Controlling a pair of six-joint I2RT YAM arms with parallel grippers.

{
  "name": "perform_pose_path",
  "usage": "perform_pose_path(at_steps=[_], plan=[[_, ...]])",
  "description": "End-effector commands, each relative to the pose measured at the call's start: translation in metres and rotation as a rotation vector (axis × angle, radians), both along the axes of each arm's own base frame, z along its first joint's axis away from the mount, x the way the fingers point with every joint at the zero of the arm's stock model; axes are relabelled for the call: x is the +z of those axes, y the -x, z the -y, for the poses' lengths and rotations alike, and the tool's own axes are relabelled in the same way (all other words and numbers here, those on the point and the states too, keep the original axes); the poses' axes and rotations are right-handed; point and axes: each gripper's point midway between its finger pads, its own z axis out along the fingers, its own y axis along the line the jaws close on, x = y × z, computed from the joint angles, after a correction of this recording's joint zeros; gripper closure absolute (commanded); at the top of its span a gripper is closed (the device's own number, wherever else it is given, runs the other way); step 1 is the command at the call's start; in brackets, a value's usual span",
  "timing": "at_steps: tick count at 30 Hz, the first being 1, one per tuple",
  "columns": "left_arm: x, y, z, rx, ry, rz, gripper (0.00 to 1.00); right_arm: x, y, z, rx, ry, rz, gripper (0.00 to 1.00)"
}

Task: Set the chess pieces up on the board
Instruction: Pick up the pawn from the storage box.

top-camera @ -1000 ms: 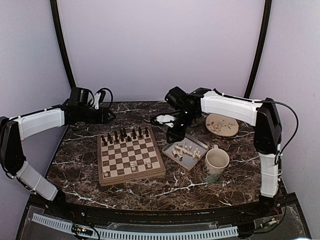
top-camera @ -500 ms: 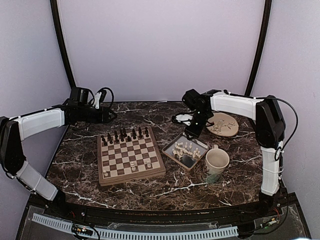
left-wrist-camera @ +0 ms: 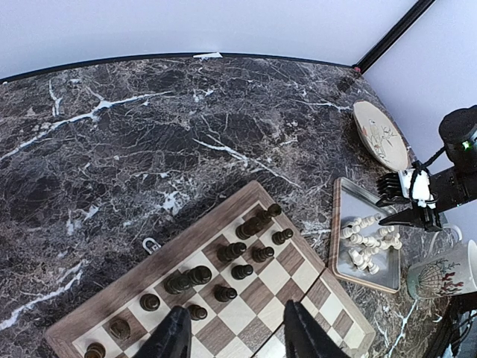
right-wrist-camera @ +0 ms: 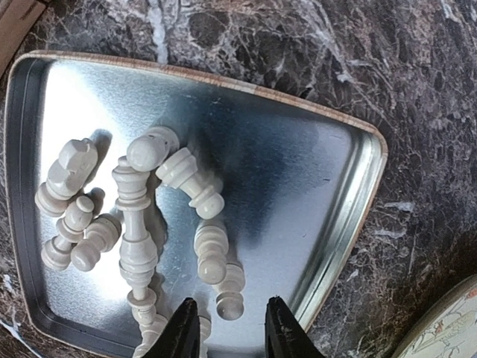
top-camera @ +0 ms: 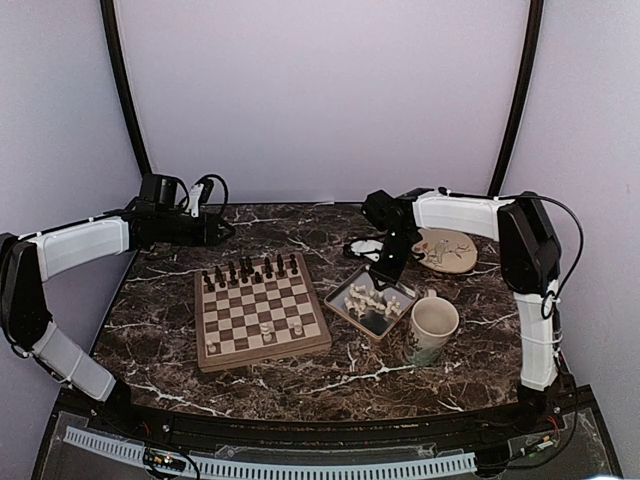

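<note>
Dark marble table (top-camera: 150,300) carries everything. Right gripper (right-wrist-camera: 232,332), jaws apart and gripping nothing, hangs over the grey tray (right-wrist-camera: 313,179), with the chess pieces (right-wrist-camera: 134,216) heaped just below and ahead of it. Left gripper (left-wrist-camera: 238,335), jaws likewise apart, hovers above the board (left-wrist-camera: 298,277), with the dark chessmen (left-wrist-camera: 227,252) just ahead.

Two arms, two pincers: pose and state.
Left arm (top-camera: 80,245): white forearm level behind its pincer. The left pincer (top-camera: 220,232) is held high, pointing sideways toward the right pincer, jaws parted about halfway, dark fingers (left-wrist-camera: 176,337) with nothing between them. Right arm (top-camera: 462,212): elbow raised behind and outboard of its pincer, wrist bent down. The right pincer (top-camera: 386,272) points downward, jaws narrowly apart, fingers (right-wrist-camera: 183,328) gripping nothing.
</note>
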Motion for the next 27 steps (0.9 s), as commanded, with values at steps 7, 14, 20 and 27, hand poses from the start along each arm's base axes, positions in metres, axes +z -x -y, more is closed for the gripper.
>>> perform_pose_path(at_steps=[7,14,20,27], plan=[[0.001,0.001,0.000,-0.015,0.001,0.012,0.56,-0.016,0.003,0.001,-0.016,-0.008,-0.069,0.86],[0.002,0.001,-0.001,-0.015,-0.005,0.014,0.55,-0.013,0.002,0.006,-0.033,-0.019,-0.081,0.98],[0.002,0.001,-0.001,-0.015,-0.009,0.017,0.56,0.014,-0.004,0.008,-0.092,-0.144,-0.138,0.99],[0.002,0.000,-0.001,-0.015,-0.010,0.016,0.56,0.045,-0.010,0.009,-0.136,-0.304,-0.185,0.99]])
